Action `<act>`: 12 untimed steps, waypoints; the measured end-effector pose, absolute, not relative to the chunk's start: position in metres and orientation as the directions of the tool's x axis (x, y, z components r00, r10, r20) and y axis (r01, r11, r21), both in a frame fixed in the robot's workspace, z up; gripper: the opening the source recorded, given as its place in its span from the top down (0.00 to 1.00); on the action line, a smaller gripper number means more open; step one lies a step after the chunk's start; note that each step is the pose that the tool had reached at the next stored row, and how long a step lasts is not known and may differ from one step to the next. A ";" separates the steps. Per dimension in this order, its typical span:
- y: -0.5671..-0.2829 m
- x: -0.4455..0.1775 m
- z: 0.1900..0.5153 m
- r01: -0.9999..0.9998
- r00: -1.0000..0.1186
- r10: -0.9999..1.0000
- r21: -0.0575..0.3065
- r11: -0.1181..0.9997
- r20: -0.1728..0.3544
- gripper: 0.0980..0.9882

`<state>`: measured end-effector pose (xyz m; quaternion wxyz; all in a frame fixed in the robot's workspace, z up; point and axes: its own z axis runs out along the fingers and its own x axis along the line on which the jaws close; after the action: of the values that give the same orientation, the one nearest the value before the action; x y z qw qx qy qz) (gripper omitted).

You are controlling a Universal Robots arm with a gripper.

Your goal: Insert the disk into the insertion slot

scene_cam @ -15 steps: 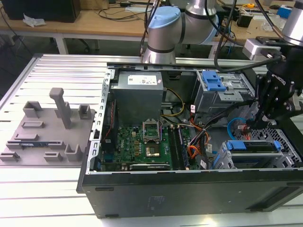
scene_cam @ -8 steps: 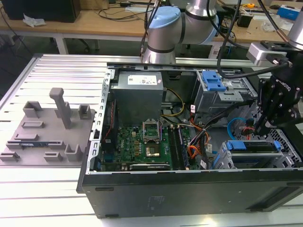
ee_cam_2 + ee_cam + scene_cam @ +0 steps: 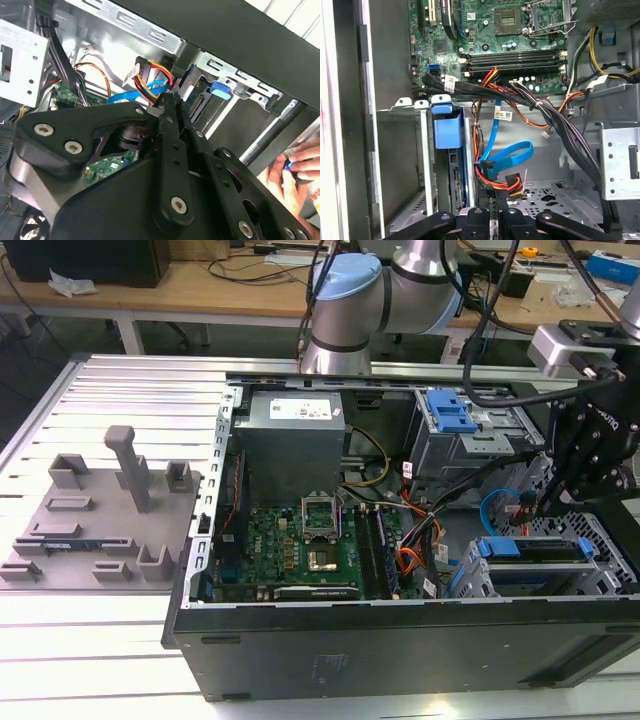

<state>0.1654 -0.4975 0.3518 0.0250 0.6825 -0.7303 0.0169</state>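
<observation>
An open desktop computer case point(image 3: 400, 640) lies on its side on a slotted aluminium table point(image 3: 120, 380), with a grey fixture plate point(image 3: 100, 502) beside it towards the exterior view's left. The robot arm point(image 3: 350, 300) reaches in from the far side of the table. Inside the case are a grey power supply point(image 3: 290, 450), a green motherboard point(image 3: 300, 540) and a silver cage with a blue latch point(image 3: 450, 410).

Near the case's edge, at the exterior view's right, stands the perforated grey drive cage whose bay is the insertion slot point(image 3: 610, 540). The disk point(image 3: 530, 548) sits in that bay with its blue handle end sticking out of the opening. In the first wrist view the disk point(image 3: 447, 132) shows edge-on between the cage walls.

The gripper point(image 3: 545, 495) hangs just above the cage, over a bundle of cables point(image 3: 505, 170). In both wrist views its black fingers point(image 3: 167, 107) are drawn together, with what looks like a cable connector between them. A person's hand point(image 3: 287, 172) shows outside the case.
</observation>
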 end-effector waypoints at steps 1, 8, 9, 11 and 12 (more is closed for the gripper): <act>-0.497 0.165 0.352 -0.998 -0.067 -0.996 0.009 0.068 0.059 0.93; -0.498 0.168 0.352 -0.998 -0.068 -0.996 0.011 0.068 0.060 0.93; -0.498 0.168 0.352 -0.998 -0.068 -0.996 0.011 0.068 0.060 0.93; -0.499 0.168 0.352 -0.998 -0.067 -0.996 0.011 0.068 0.060 0.93; -0.500 0.168 0.352 -0.998 -0.067 -0.996 0.011 0.068 0.060 0.93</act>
<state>0.1680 -0.4997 0.3519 0.0256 0.6824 -0.7304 0.0163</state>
